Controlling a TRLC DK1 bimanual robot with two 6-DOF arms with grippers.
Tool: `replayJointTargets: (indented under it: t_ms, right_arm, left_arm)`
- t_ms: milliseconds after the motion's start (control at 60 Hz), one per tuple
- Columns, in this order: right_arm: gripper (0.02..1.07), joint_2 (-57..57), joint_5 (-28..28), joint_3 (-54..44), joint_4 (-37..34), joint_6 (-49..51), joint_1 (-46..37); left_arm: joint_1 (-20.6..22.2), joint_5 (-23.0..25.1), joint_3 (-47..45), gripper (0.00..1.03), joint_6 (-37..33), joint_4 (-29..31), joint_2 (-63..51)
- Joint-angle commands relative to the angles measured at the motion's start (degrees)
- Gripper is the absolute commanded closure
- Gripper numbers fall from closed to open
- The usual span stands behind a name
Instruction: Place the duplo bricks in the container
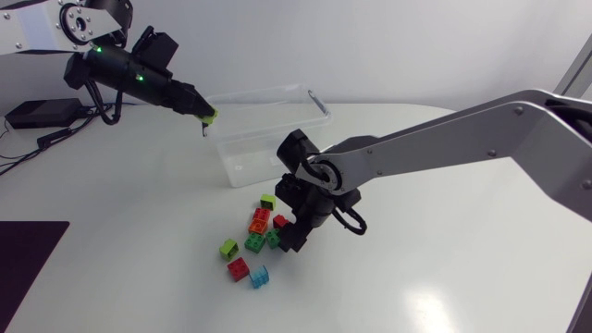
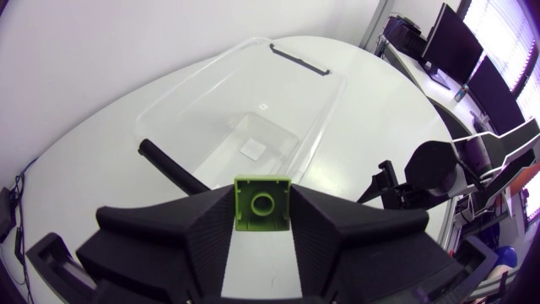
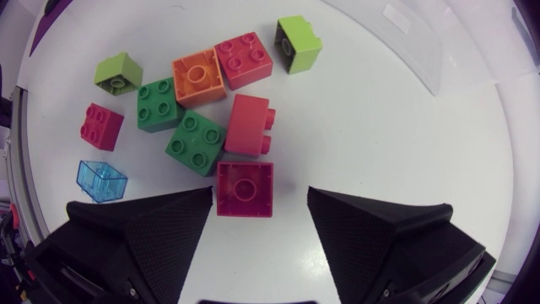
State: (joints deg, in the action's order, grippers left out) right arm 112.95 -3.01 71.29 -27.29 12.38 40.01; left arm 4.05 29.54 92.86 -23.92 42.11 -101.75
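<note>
Brick (image 3: 245, 189) lies between fingers (image 3: 169, 219) of right tool (image 3: 259, 198).

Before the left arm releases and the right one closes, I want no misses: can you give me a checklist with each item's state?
1. Left gripper shut on the lime brick: ok.
2. Fully over the container opening: cannot tell; the lime brick hangs at the rim's corner.
3. Room in the container: ok.
4. Right gripper open: ok.
5. Red brick between its fingers: ok.
6. Nearest dark green brick clear of the closing fingers: cannot tell.
</note>
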Motion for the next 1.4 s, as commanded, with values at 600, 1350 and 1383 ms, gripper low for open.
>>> replayJointTargets:
  t_ms: [600,1350,1383]
  right_arm:
    - [0.34,5.36,0.37,7.46,-9.01,-2.1,0.51]
    - [0.76,-1.76,2.04,5.44,-9.45,-3.68,0.51]
    - [0.76,-2.64,2.39,5.62,-9.71,-3.77,0.33]
  left_arm:
    - [5.0,-4.49,13.4,0.38,4.23,-1.85,-13.65]
    - [2.8,-6.25,-7.61,0.06,-1.39,2.98,13.86]
    - [2.8,-6.34,-9.36,0.06,-2.09,3.16,14.74]
